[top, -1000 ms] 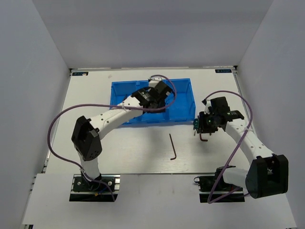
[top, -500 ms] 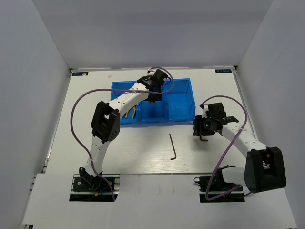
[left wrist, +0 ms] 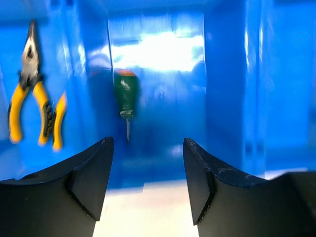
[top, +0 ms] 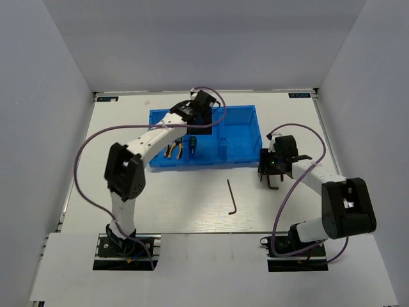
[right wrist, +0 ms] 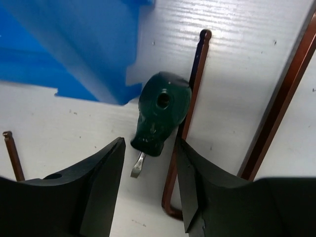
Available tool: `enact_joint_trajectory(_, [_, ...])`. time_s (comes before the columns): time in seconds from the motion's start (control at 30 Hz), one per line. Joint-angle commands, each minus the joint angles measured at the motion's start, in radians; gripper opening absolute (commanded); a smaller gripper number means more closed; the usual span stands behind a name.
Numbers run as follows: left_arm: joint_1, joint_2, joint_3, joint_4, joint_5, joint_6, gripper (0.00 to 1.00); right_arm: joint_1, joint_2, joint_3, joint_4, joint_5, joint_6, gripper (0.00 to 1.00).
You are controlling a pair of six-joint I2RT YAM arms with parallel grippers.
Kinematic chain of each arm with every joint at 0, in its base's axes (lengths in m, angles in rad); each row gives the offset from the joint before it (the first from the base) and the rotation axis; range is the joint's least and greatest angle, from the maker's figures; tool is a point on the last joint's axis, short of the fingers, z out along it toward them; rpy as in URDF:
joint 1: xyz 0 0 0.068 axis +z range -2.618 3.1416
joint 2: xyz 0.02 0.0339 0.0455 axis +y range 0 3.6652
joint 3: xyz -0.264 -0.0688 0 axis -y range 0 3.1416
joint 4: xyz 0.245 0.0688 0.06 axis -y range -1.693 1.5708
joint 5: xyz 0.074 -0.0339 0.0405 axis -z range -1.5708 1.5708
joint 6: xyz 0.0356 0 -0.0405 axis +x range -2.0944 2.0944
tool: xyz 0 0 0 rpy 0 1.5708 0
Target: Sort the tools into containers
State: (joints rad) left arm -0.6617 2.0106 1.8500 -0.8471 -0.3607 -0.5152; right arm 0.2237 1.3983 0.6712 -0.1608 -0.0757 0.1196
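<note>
Tray (top: 239, 131) at table's (top: 160, 198) far centre. Pliers (top: 174, 149) in left compartment, screwdriver (top: 191, 144) in middle. Second screwdriver (right wrist: 160, 112) on table off tray's near-right corner, hex key (right wrist: 190, 98) touching it. Other hex key (top: 231, 197) before tray, mid-table.

Tray: one, the blue tray (top: 243, 131).
Compartments: three, side by side in it.
Pliers: one yellow-handled pair of pliers (left wrist: 32, 94) seen for certain; the top view is too small to show whether a second pair lies with it.
Screwdrivers: two, both green-handled; the first screwdriver (left wrist: 125, 96) in the tray, the second screwdriver (right wrist: 160, 113) on the tabletop (top: 179, 198).
Hex keys: two in the top view, the first hex key (top: 232, 197) and the second hex key (top: 273, 185); the right wrist view shows three thin rods, and I cannot tell whether each is a separate key.
Arms: two, the left arm (top: 144, 142) and the right arm (top: 313, 179).
Grippers: two, the left gripper (left wrist: 146, 143) and the right gripper (right wrist: 150, 145).
Cables: two, both purple; the left cable (top: 77, 167) and the right cable (top: 276, 220).
</note>
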Motion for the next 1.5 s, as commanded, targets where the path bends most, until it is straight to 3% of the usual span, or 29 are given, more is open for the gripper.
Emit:
enact_joint_trajectory(0.0, [-0.015, -0.214, -0.122, 0.054, 0.063, 0.024, 0.69, 0.005, 0.042, 0.019, 0.095, 0.033, 0.025, 0.52])
enact_joint_trajectory(0.17, [-0.044, -0.398, -0.355, 0.097, 0.111, 0.012, 0.68, 0.008, 0.082, 0.007, 0.122, 0.062, 0.075, 0.49])
enact_joint_trajectory(0.33, [-0.065, -0.496, -0.468, 0.106, 0.143, 0.000, 0.65, 0.020, 0.093, 0.011, 0.129, 0.154, 0.100, 0.40])
enact_joint_trajectory(0.43, [-0.090, -0.516, -0.532, 0.117, 0.169, -0.022, 0.61, 0.019, 0.091, 0.025, 0.080, 0.178, 0.098, 0.29])
enact_joint_trajectory(0.47, [-0.114, -0.516, -0.544, 0.131, 0.184, -0.031, 0.61, 0.020, 0.091, 0.030, 0.069, 0.188, 0.098, 0.19])
enact_joint_trajectory(0.6, [-0.159, -0.516, -0.590, 0.158, 0.229, -0.040, 0.61, 0.017, 0.058, 0.050, -0.005, 0.191, 0.100, 0.00])
enact_joint_trajectory(0.73, [-0.185, -0.526, -0.638, 0.206, 0.278, -0.040, 0.62, 0.014, -0.062, 0.071, -0.179, 0.093, 0.069, 0.00])
enact_joint_trajectory(0.77, [-0.194, -0.547, -0.652, 0.220, 0.287, -0.040, 0.62, 0.014, -0.102, 0.074, -0.210, -0.049, 0.043, 0.00])
enact_joint_trajectory(0.9, [-0.205, -0.613, -0.730, 0.285, 0.309, -0.059, 0.62, 0.023, -0.173, 0.123, -0.411, -0.352, -0.020, 0.00])
enact_joint_trajectory(1.0, [-0.205, -0.659, -0.791, 0.327, 0.319, -0.088, 0.52, 0.040, -0.177, 0.166, -0.411, -0.519, -0.061, 0.00])
enact_joint_trajectory(1.07, [-0.214, -0.705, -0.834, 0.348, 0.319, -0.112, 0.51, 0.063, -0.139, 0.215, -0.362, -0.612, -0.074, 0.00])
enact_joint_trajectory(1.23, [-0.223, -0.788, -0.879, 0.336, 0.299, -0.135, 0.51, 0.146, 0.043, 0.460, -0.312, -0.705, -0.058, 0.00])
enact_joint_trajectory(1.47, [-0.233, -0.866, -0.897, 0.281, 0.256, -0.166, 0.58, 0.244, 0.270, 0.762, -0.270, -0.552, 0.023, 0.00])
